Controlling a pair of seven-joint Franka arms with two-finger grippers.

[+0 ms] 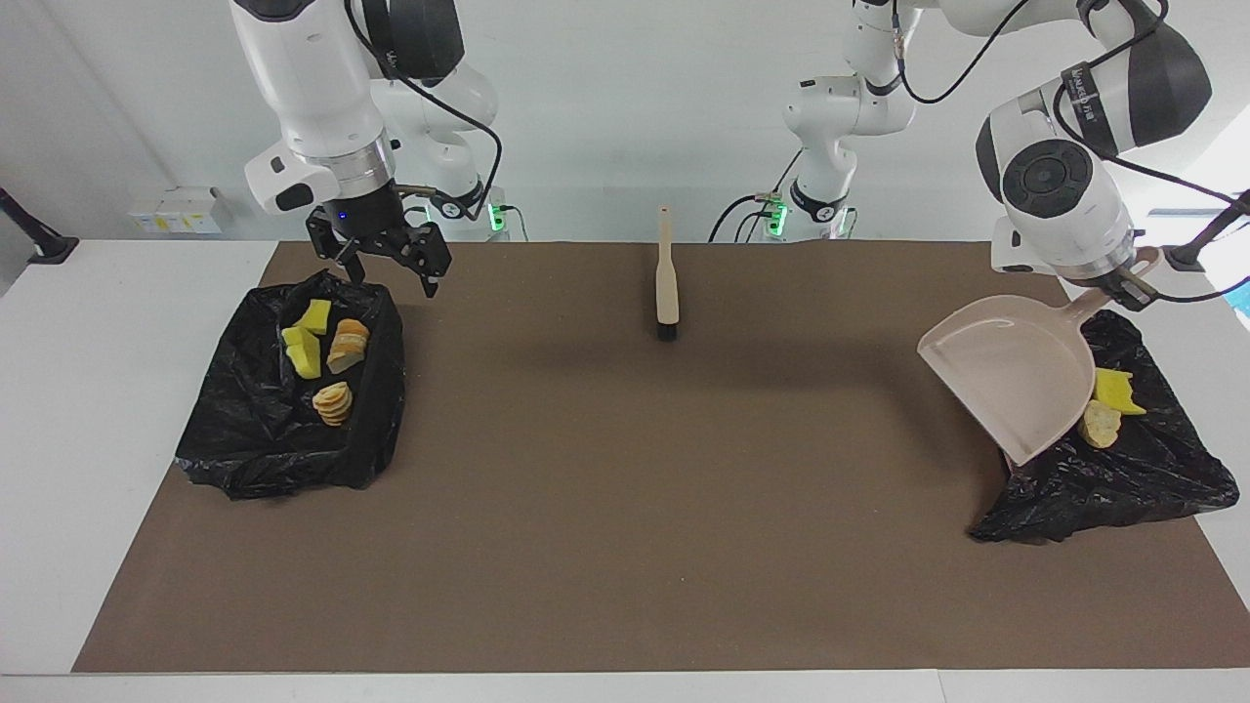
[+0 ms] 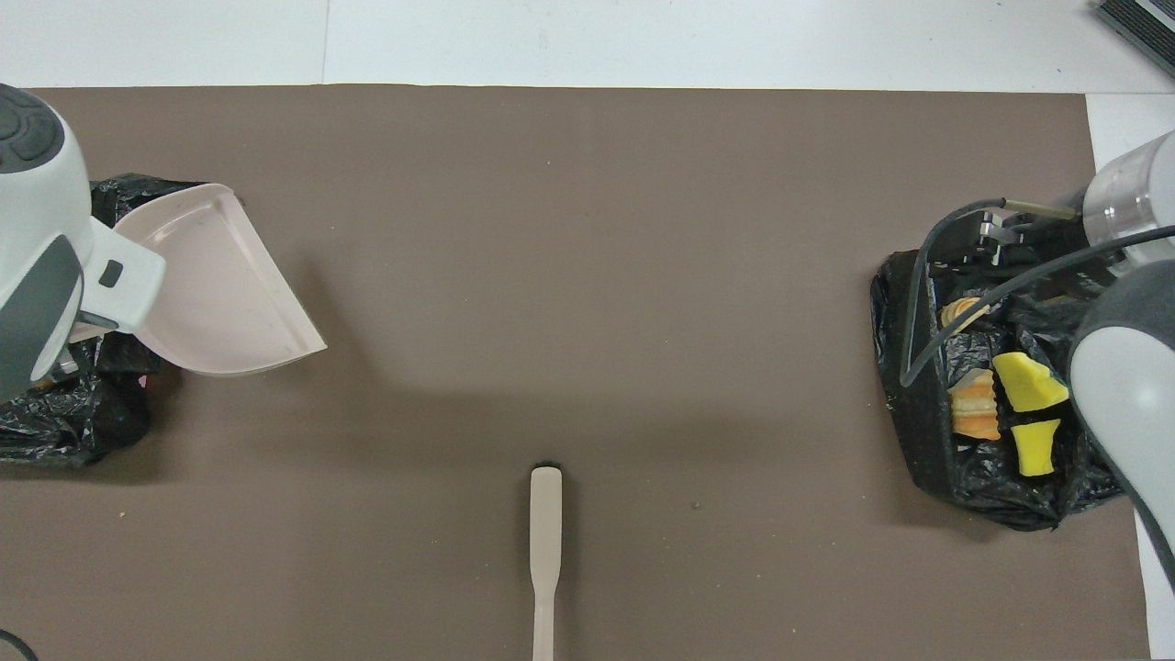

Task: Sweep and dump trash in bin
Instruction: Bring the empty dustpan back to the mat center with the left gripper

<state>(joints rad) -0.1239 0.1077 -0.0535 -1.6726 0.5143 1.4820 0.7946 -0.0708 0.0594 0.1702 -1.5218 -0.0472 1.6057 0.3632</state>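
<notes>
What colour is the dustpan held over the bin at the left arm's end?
Pale beige-pink dustpan, plain, no pattern; the overhead view shows it best.
</notes>
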